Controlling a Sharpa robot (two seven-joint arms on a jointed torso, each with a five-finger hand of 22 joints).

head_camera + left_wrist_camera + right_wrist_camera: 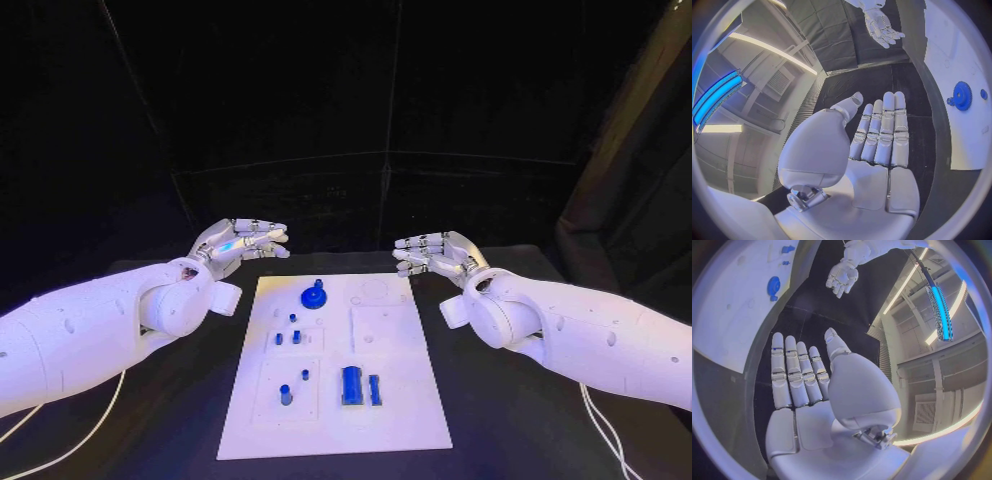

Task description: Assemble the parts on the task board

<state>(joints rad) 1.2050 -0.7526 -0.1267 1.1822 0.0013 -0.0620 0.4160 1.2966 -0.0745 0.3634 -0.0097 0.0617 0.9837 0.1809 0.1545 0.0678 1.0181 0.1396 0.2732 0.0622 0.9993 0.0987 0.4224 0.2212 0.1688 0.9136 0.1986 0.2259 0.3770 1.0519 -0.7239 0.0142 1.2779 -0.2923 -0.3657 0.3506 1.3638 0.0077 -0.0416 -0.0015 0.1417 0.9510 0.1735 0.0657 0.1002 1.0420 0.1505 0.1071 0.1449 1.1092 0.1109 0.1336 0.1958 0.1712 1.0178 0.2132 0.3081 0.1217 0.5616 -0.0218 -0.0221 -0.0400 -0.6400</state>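
The white task board lies in the middle of the black table. On it are a blue gear with a knob, small blue pegs, a tall blue cylinder with a thinner blue pin beside it, and a small blue piece. My left hand hovers off the board's far left corner, fingers straight and empty. My right hand hovers off the far right corner, also empty. The left wrist view shows the flat palm, the gear and the other hand.
The black table surrounds the board on all sides. A dark curtain backdrop stands behind the table. The board's right half holds shallow white recesses.
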